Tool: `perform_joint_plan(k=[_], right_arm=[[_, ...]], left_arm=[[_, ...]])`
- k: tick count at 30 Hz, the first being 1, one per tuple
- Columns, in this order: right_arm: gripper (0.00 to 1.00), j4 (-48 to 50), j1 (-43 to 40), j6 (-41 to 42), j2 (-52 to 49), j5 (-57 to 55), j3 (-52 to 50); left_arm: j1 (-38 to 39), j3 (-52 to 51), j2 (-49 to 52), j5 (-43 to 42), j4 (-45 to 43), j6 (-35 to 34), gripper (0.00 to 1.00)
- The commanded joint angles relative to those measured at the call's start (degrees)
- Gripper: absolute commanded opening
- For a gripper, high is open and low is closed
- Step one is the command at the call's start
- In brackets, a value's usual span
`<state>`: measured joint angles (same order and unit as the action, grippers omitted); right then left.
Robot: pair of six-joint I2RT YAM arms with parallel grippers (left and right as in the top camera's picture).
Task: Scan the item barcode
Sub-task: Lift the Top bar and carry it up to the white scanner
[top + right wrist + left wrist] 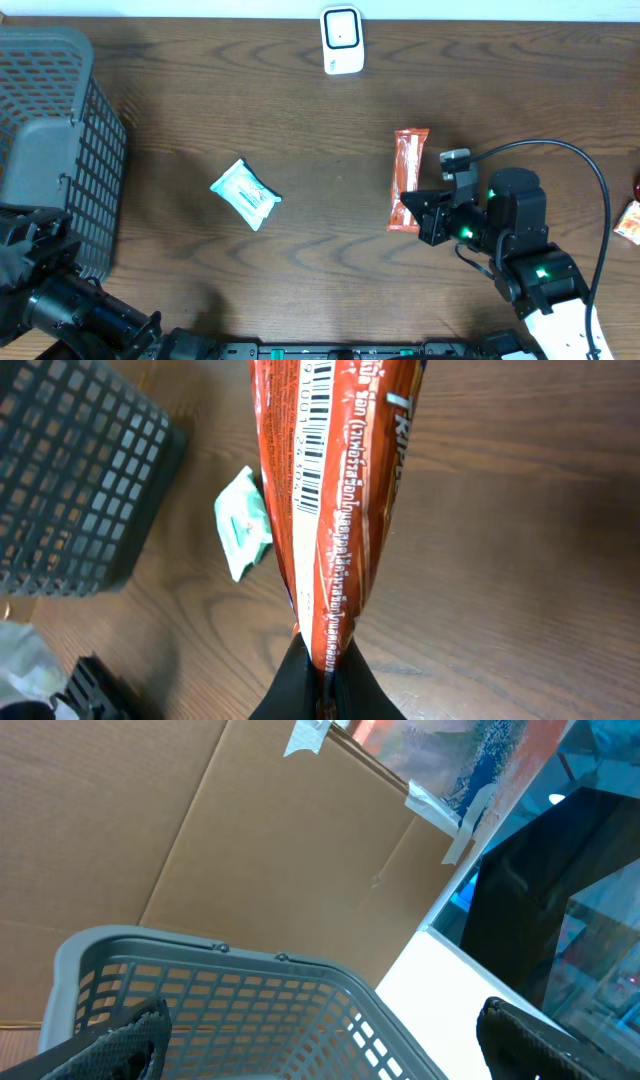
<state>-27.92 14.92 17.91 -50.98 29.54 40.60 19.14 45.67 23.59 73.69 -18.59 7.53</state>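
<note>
An orange snack packet [407, 180] is pinched at its near end by my right gripper [424, 214], which is shut on it right of the table's middle. In the right wrist view the packet [335, 510] stretches away from the black fingertips [290, 690], its seam and barcode [315, 435] facing the camera. A white barcode scanner [341, 40] stands at the far edge of the table. My left gripper [320, 1045] hangs open at the near left, its mesh-padded fingers [120, 1045] wide apart with nothing between them, above the grey basket [230, 1000].
The grey plastic basket [50, 140] fills the left side of the table. A light blue wipes pack [245, 194] lies left of the middle, also in the right wrist view [243, 520]. An orange item [630, 220] sits at the right edge.
</note>
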Motion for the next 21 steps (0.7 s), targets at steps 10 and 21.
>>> perform_joint_plan(k=[10,21], right_arm=[[0.01,2.3,11.2,-3.0,-1.8,-21.4,0.2],[0.01,21.1,10.9,-6.6,-28.5,-34.2,8.5]], left_arm=[[-0.3,0.4,-0.4,0.5,-0.3,0.3,0.98],[-0.3,0.4,-0.4,0.5,-0.3,0.3,0.98]])
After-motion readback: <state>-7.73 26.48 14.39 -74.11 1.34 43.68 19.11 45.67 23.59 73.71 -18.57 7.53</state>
